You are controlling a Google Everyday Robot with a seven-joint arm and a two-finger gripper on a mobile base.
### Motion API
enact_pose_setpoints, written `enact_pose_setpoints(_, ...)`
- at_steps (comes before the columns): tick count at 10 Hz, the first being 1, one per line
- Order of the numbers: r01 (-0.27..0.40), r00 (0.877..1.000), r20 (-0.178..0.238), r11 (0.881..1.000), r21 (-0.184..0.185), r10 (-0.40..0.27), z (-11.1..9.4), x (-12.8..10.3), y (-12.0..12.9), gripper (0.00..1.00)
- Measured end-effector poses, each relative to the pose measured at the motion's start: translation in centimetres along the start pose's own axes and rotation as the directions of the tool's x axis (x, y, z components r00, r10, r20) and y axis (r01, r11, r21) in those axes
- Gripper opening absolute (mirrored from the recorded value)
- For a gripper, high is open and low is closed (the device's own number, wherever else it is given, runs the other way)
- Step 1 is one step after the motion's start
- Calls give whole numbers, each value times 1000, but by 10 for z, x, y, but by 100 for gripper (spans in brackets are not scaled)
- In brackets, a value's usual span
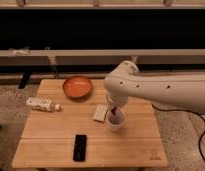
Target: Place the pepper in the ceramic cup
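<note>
Jaws (115,113) over ceramic cup (116,121), grip state unclear; pepper (115,116) at its mouth; white block (100,113) just beside.

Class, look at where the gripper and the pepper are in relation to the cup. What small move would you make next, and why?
Probably let the pepper go. The gripper hangs right over the cup on the table, and the dark red piece already sits at the cup's mouth, so a short drop should land it inside. How it is gripped is hidden by the arm.
</note>
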Motion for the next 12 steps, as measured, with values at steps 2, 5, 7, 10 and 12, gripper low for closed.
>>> enact_pose_setpoints(2,-30,999,-27,999,-14,30,21,9,-3,49)
enact_pose_setpoints(5,-55,997,-46,998,-15,55,33,18,-8,76)
enact_pose_setpoints(7,-70,996,-53,997,-12,69,35,24,-13,80)
enact_pose_setpoints(10,-81,995,-57,997,-14,80,35,32,-15,80)
enact_pose_setpoints(12,-77,996,-52,997,-18,76,32,33,-12,80)
